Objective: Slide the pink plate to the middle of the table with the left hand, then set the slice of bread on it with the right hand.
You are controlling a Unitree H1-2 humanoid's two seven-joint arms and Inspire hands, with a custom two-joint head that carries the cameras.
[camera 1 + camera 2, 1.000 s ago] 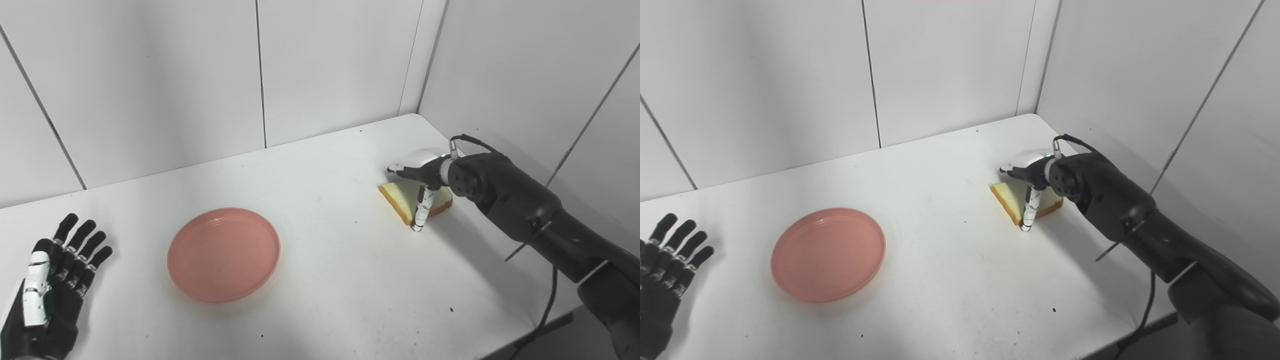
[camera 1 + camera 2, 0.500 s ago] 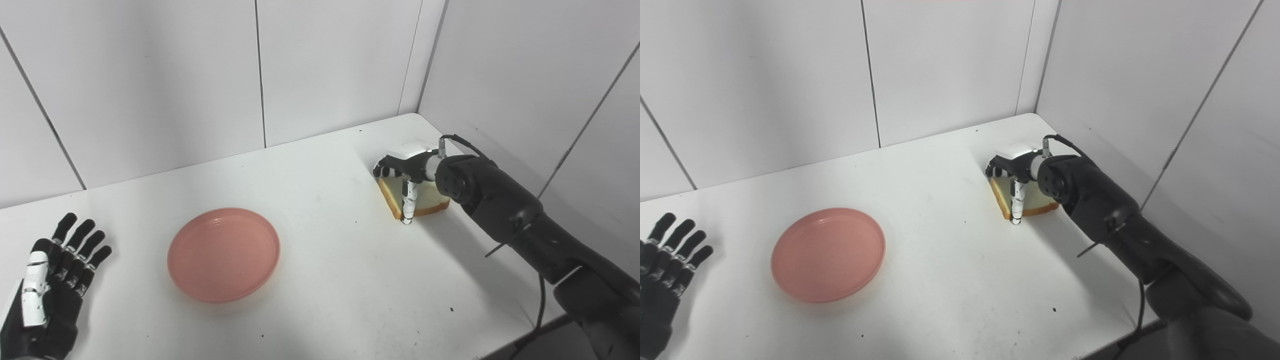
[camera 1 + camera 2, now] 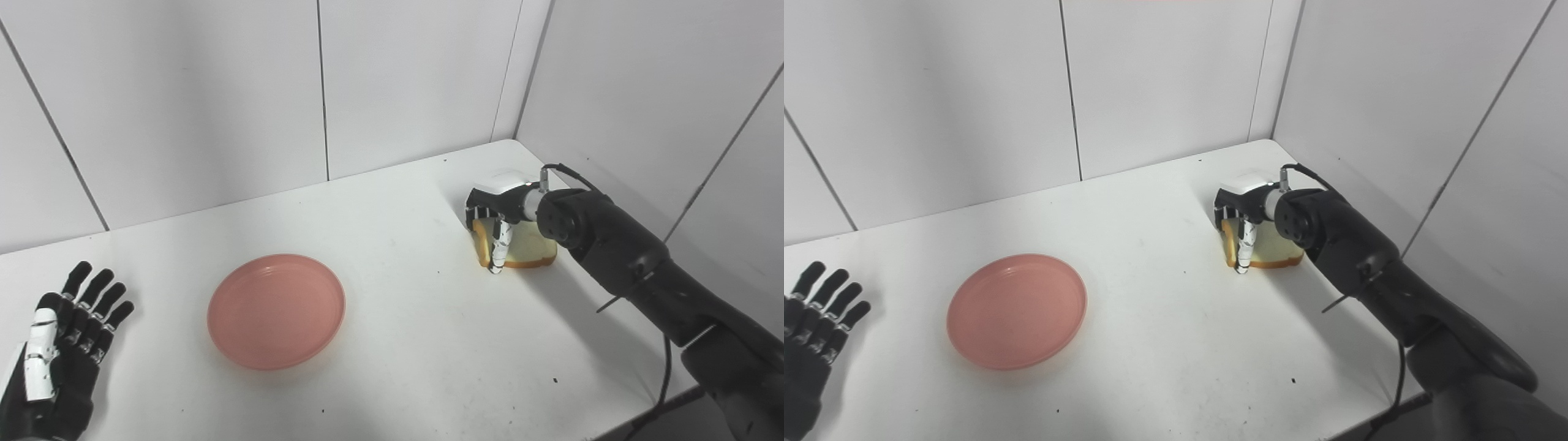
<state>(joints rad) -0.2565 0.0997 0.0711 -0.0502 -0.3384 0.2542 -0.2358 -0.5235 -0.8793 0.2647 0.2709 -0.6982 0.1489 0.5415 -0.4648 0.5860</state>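
The pink plate lies flat on the white table, left of the middle. The slice of bread lies near the table's right edge. My right hand is over the bread's left end. Its fingers curl down over that end and the thumb presses against the near left edge with its tip at the tabletop. The bread still rests on the table. My left hand lies open and empty at the table's near left corner, well apart from the plate.
White tiled walls close the table at the back and on the right, close behind the bread. A black cable hangs from my right arm past the table's right edge.
My right hand moved left over the bread and curled its fingers down around the left end. The bread turned a little on the table. The camera shifted slightly; plate and left hand stayed.
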